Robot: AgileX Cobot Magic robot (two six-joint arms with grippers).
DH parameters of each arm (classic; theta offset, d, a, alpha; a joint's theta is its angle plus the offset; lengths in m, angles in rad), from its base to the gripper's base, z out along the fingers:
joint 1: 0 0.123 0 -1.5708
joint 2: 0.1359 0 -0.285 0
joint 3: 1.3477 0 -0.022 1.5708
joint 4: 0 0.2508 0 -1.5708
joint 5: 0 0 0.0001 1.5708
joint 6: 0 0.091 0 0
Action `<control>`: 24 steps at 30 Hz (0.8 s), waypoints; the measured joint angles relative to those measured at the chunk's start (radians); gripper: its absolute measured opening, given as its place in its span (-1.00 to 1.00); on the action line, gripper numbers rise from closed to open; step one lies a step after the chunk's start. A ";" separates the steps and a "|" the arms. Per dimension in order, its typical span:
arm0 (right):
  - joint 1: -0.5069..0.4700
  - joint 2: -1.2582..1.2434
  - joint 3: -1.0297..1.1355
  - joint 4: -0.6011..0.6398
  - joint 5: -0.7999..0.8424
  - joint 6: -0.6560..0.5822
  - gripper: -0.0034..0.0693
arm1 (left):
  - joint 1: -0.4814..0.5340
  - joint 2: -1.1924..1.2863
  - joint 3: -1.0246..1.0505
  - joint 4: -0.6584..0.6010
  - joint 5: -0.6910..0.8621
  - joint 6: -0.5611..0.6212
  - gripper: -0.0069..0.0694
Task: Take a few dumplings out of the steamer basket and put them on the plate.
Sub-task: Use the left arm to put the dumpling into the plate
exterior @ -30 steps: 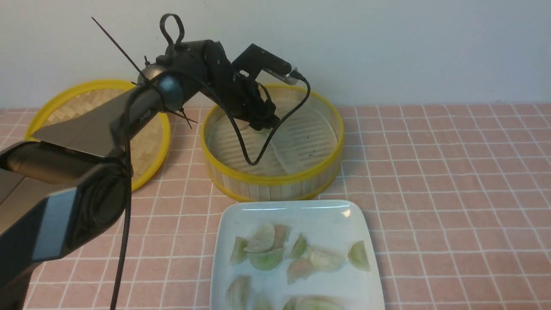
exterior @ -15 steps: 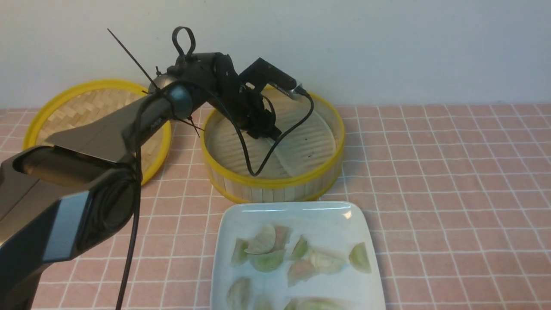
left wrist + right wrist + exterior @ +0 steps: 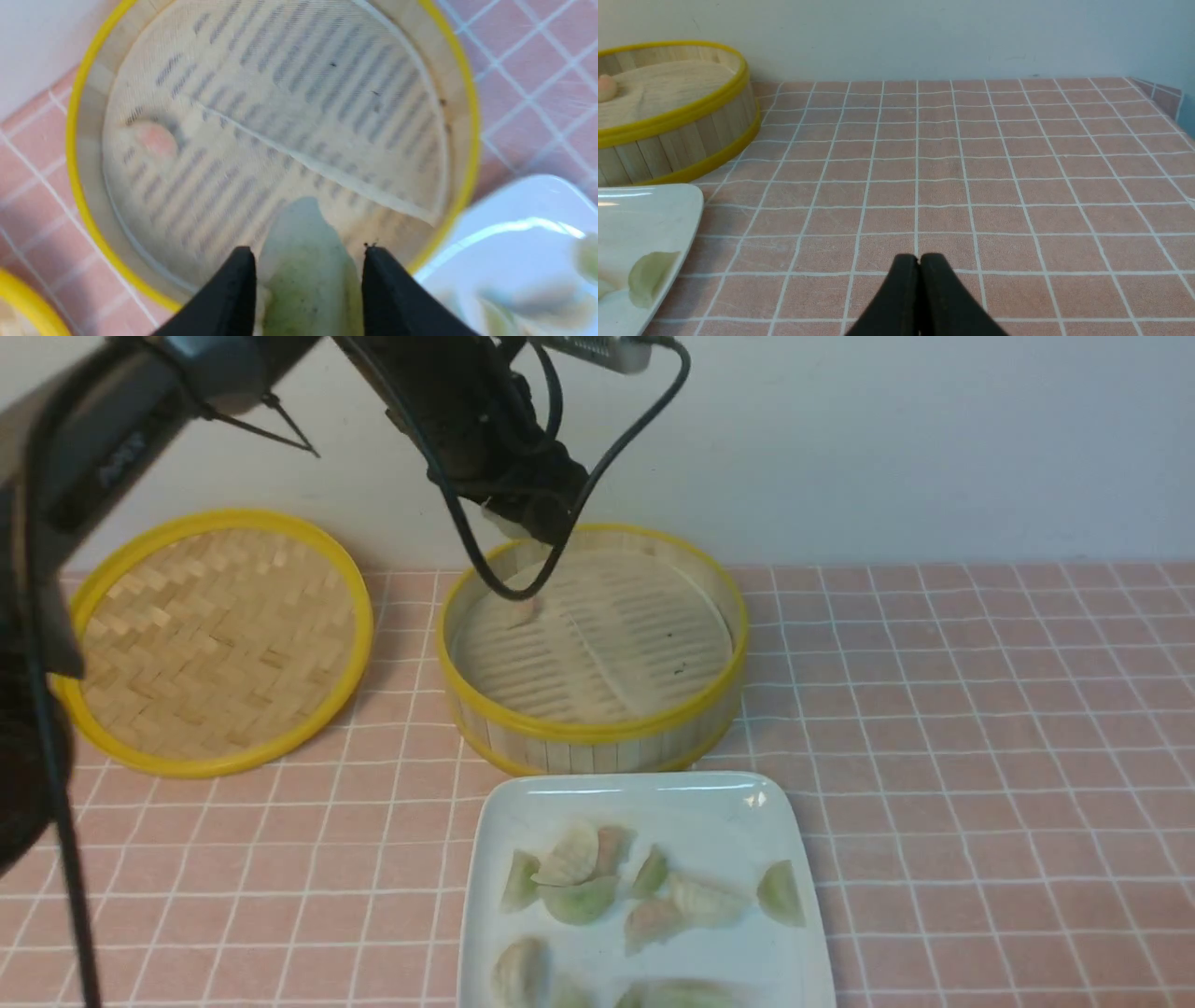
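Transfer step: our left gripper [image 3: 303,261] pinches a pale green dumpling [image 3: 301,228] above the steamer basket [image 3: 597,733] — one pinkish dumpling [image 3: 523,609] lies inside. Next, we judge: carry it over the plate [image 3: 644,793] and release low. The right gripper [image 3: 919,263] is pressed together.

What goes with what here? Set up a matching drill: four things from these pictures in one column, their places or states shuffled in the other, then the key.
Things
1. left pincer
2. right pincer
3. pink dumpling
4. lid

Places or states
A. lying alone in the basket
B. shut, holding nothing
C. leaning against the wall, to the basket's left
D. shut on a green dumpling

Pairs: 1-D, 2-B, 3-A, 4-C
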 joint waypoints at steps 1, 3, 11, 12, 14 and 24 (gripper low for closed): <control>0.000 0.000 0.000 0.000 0.000 0.000 -0.94 | 0.000 -0.027 0.046 -0.010 0.000 -0.003 -0.14; 0.000 0.000 0.000 0.000 0.000 0.000 -0.94 | -0.009 -0.084 0.196 -0.053 0.001 0.001 -0.14; 0.000 0.000 0.000 0.000 0.000 0.000 -0.94 | -0.160 -0.070 0.528 -0.130 -0.234 0.111 -0.14; 0.000 0.000 0.000 0.000 0.000 0.000 -0.94 | -0.182 -0.044 0.536 -0.137 -0.277 0.131 -0.14; 0.000 0.000 0.000 0.000 0.000 0.000 -0.94 | -0.214 -0.011 0.539 -0.138 -0.321 0.166 -0.14; 0.000 0.000 0.001 0.000 0.000 0.000 -0.94 | -0.273 0.058 0.545 -0.138 -0.455 0.196 0.21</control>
